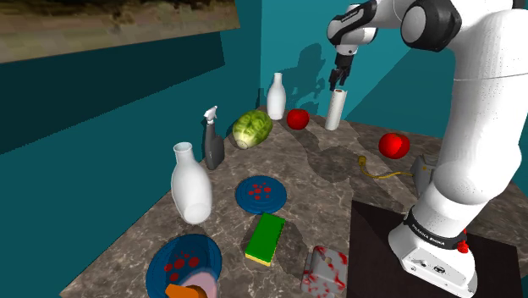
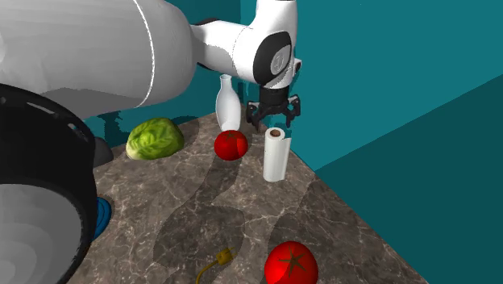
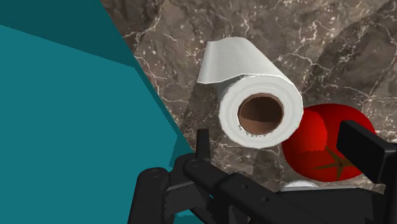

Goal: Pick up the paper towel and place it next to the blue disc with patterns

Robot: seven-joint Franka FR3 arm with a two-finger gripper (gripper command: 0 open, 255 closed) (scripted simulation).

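Hovering claw [image 1: 338, 82], spread wide, directly above the upright paper towel [image 1: 335, 110] at the counter [image 1: 338, 173] back edge, beside a tomato [image 1: 297, 118]. Roll likely light, soft, crushable: pinch across mid-body, gently. Blue disc [image 1: 261, 194] well apart.

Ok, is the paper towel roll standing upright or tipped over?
Upright: the paper towel roll stands on end on the counter, its core opening facing up beneath the gripper.

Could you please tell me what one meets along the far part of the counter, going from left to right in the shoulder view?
Spray bottle, lettuce, slim white bottle, tomato, paper towel roll, second tomato.
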